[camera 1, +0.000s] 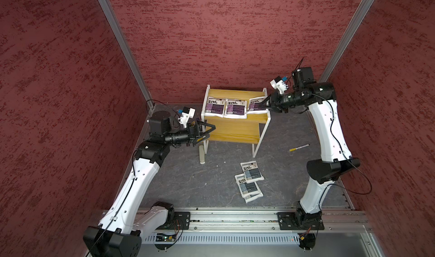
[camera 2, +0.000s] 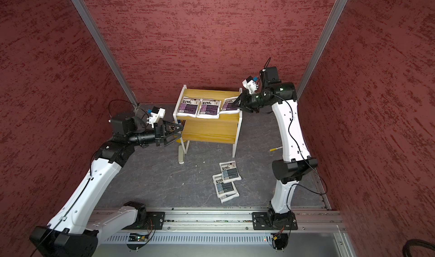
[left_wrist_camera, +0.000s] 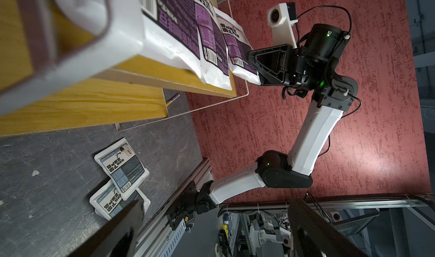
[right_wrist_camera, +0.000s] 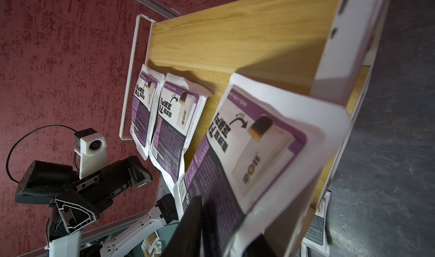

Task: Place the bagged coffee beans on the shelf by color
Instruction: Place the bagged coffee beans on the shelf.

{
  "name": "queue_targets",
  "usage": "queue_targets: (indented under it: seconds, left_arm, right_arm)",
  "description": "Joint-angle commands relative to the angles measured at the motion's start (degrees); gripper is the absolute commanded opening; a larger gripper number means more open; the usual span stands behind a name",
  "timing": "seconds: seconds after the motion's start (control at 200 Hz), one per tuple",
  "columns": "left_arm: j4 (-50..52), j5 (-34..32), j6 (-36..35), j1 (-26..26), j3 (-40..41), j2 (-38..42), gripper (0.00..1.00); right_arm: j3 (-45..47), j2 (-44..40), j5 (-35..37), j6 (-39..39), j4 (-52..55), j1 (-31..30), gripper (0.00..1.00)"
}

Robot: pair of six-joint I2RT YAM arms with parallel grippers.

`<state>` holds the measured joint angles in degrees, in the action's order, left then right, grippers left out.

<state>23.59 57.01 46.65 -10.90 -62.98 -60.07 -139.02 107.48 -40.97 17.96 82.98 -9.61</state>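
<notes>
As both top views show, the shelf (camera 1: 235, 128) (camera 2: 209, 132) holds three purple bags (camera 1: 235, 108) (camera 2: 208, 108) in a row on its upper board. Three grey-blue bags (camera 1: 251, 172) (camera 2: 229, 173) lie overlapping on the worktop (camera 1: 188, 180) (camera 2: 153, 180) in front of it. The right gripper (camera 1: 263, 105) (camera 2: 236, 105) is at the outer edge of the rightmost purple bag (camera 1: 255, 105) (camera 2: 229, 104). The left gripper (camera 1: 210, 132) (camera 2: 180, 132) hovers beside the shelf's left legs, fingers spread wide and empty. A pen (camera 1: 299, 147) lies near the right arm, and a case (camera 1: 201, 154) lies by the shelf's left leg

From the left wrist, its own fingers (left_wrist_camera: 127, 222) stand well apart with nothing between them. The grey-blue bags (left_wrist_camera: 124, 168) lie on the worktop beyond, and the right gripper (left_wrist_camera: 254, 65) touches the far purple bag

From the right wrist, that bag's (right_wrist_camera: 247, 138) edge lies between the fingers (right_wrist_camera: 188, 225); whether they pinch it or merely straddle it I cannot tell
</notes>
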Motion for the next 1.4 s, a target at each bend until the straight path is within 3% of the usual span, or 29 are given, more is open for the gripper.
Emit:
queue_targets:
  seconds: [0.0, 0.25, 0.857, 1.398]
  left_arm:
    - [-0.1, 0.1, -0.7, 0.4, 0.5, 0.7, 1.0]
    - [-0.1, 0.2, -0.7, 0.5, 0.9, 1.0, 1.0]
    - [0.0, 0.4, -0.7, 0.5, 2.9, 1.8, 1.0]
    - [-0.3, 0.0, -0.3, 0.4, 4.1, 2.9, 1.0]
  right_arm:
    - [-1.3, -0.1, 1.7, -0.5, 0.2, 0.4, 0.33]
    - [-1.2, -1.5, 4.7, 0.4, -0.6, 0.5, 0.4]
    - [-1.8, -1.2, 4.1, 4.0, -6.1, 0.5, 0.41]
    - [-1.9, -3.8, 6.2, 1.6, -2.6, 0.4, 0.41]
